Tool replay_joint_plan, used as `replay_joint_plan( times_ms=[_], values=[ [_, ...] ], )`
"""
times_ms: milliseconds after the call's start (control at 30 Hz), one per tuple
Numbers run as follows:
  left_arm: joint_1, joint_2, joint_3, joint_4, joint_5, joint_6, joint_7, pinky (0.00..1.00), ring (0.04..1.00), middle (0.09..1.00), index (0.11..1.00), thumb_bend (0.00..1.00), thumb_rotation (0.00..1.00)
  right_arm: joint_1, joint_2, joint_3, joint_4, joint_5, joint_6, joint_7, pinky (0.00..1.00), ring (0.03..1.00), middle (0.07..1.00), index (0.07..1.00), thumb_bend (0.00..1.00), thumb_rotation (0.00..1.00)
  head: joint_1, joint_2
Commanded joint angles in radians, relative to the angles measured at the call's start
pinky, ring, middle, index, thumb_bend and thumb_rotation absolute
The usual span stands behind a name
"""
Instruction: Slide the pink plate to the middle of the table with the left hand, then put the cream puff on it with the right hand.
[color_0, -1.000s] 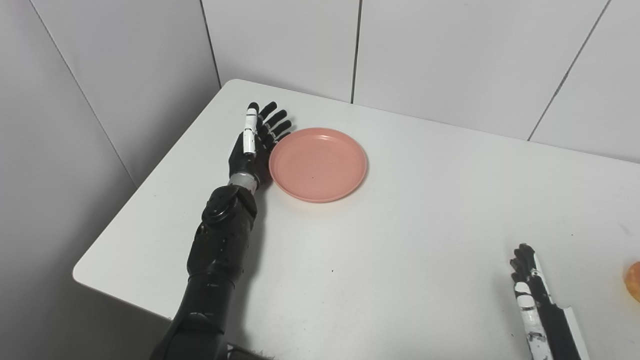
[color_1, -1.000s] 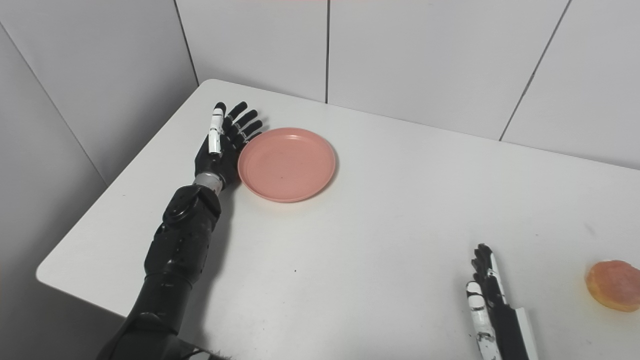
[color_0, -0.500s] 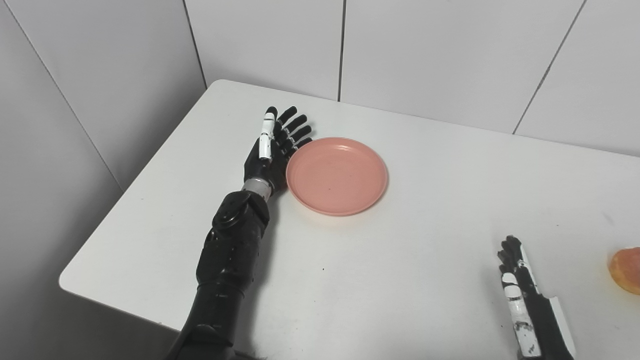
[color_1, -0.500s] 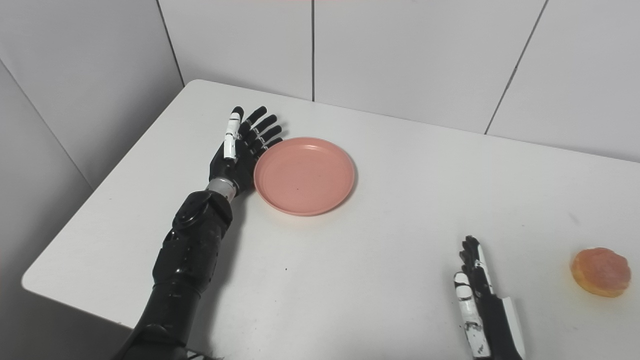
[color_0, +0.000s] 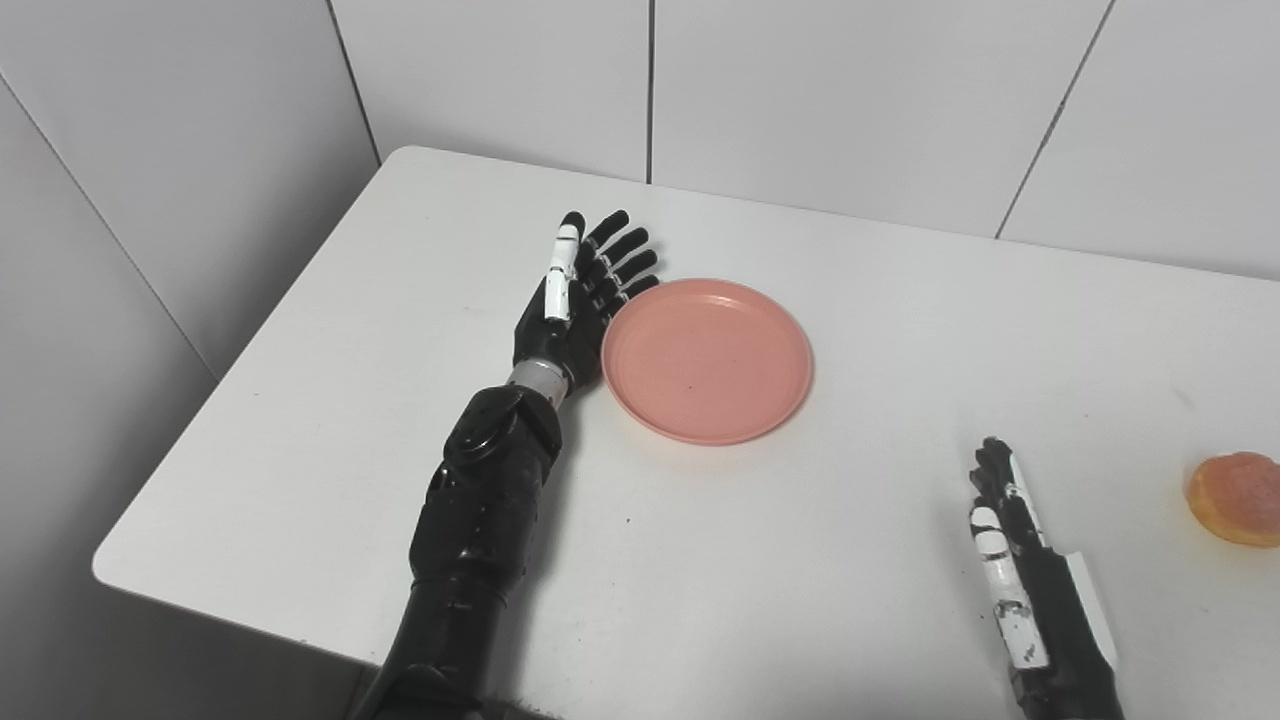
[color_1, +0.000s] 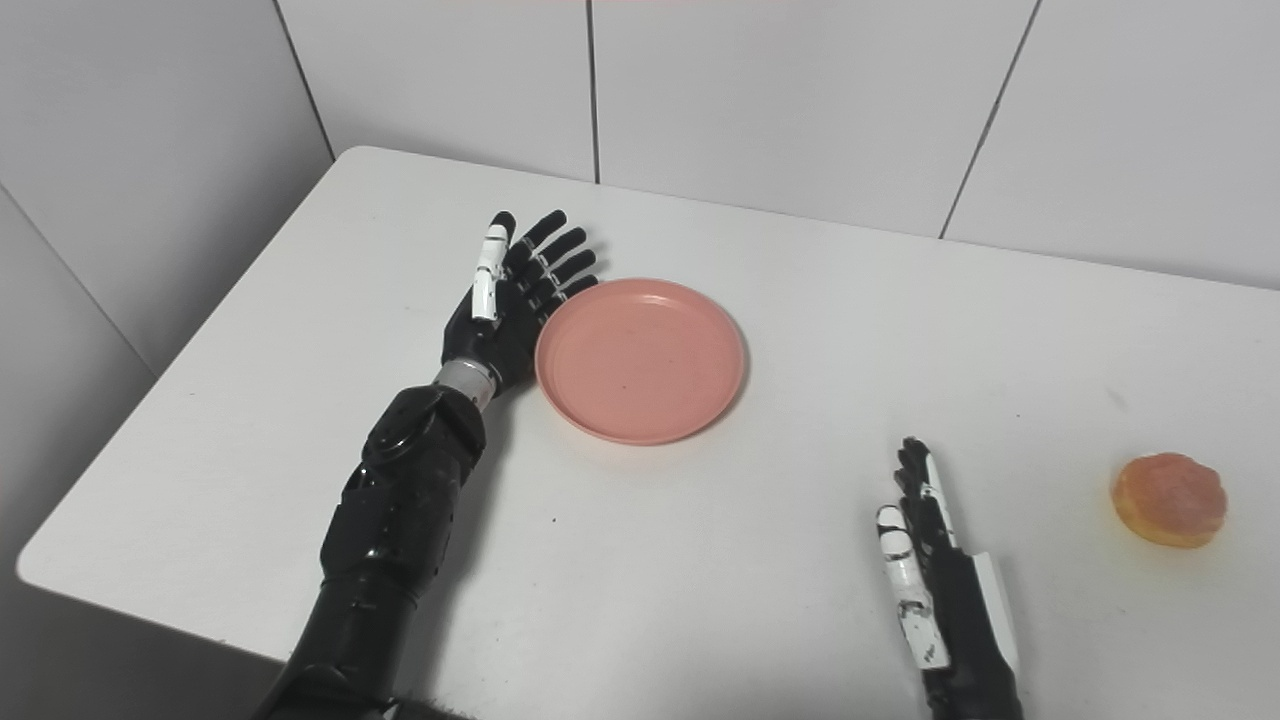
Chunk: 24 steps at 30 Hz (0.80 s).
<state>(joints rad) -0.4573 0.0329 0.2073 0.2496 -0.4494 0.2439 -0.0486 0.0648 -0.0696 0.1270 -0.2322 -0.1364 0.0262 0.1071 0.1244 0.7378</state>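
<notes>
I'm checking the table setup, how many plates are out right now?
1. The pink plate sits left of the table's middle, its left rim against the left hand. Nothing in view could hide another.

Pink plate (color_0: 708, 360): sits farther from the table's (color_0: 300, 400) left edge, nearer the middle.
Left hand (color_0: 575, 305): travels right with it, flat against its left rim.

L hand (color_1: 505, 305) touching pink plate (color_1: 641, 360) (empty).

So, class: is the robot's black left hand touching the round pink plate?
Touching: in the right eye view the left hand presses edge-on against the pink plate's left rim, no gap.
</notes>
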Motion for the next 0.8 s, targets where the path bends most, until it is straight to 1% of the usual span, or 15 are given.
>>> replay_joint_plan(
  times_ms=[0, 267, 367, 433, 500, 667, 767],
  values=[
    [0.008, -0.003, -0.011, -0.017, 0.007, 0.01, -0.015, 0.8, 0.822, 0.83, 0.827, 0.41, 1.0, 0.001, 0.013, 0.005, -0.032, 0.004, 0.028, -0.002, 1.0, 1.0, 1.0, 1.0, 0.11, 1.0, 0.0, 0.001],
    [0.041, -0.024, -0.051, -0.065, 0.008, 0.039, -0.031, 0.82, 0.837, 0.846, 0.844, 0.42, 1.0, -0.006, 0.029, 0.011, -0.027, -0.021, 0.032, -0.02, 1.0, 1.0, 1.0, 1.0, 0.16, 1.0, -0.075, 0.021],
    [0.052, -0.031, -0.066, -0.08, 0.008, 0.044, -0.033, 0.82, 0.838, 0.846, 0.843, 0.42, 1.0, -0.006, 0.038, 0.015, -0.033, -0.031, 0.045, -0.024, 1.0, 0.999, 1.0, 1.0, 0.16, 1.0, -0.09, 0.025],
    [0.062, -0.037, -0.08, -0.096, 0.011, 0.052, -0.032, 0.82, 0.84, 0.848, 0.843, 0.42, 1.0, -0.007, 0.044, 0.02, -0.036, -0.042, 0.047, -0.028, 1.0, 1.0, 1.0, 1.0, 0.16, 1.0, -0.118, 0.032],
    [0.069, -0.042, -0.092, -0.101, 0.011, 0.054, -0.039, 0.83, 0.844, 0.851, 0.844, 0.41, 1.0, -0.007, 0.049, 0.025, -0.039, -0.056, 0.053, -0.033, 0.99, 0.997, 1.0, 0.998, 0.16, 1.0, -0.128, 0.034],
    [0.089, -0.056, -0.108, -0.11, 0.009, 0.07, -0.05, 0.82, 0.845, 0.854, 0.841, 0.44, 1.0, -0.007, 0.06, 0.036, -0.045, -0.08, 0.07, -0.046, 0.99, 0.99, 0.997, 0.994, 0.18, 1.0, -0.159, 0.042],
    [0.107, -0.066, -0.131, -0.127, 0.022, 0.085, -0.05, 0.82, 0.845, 0.854, 0.846, 0.43, 1.0, -0.01, 0.07, 0.041, -0.043, -0.086, 0.068, -0.052, 0.98, 0.99, 0.995, 0.992, 0.18, 1.0, -0.203, 0.05]
  ],
)
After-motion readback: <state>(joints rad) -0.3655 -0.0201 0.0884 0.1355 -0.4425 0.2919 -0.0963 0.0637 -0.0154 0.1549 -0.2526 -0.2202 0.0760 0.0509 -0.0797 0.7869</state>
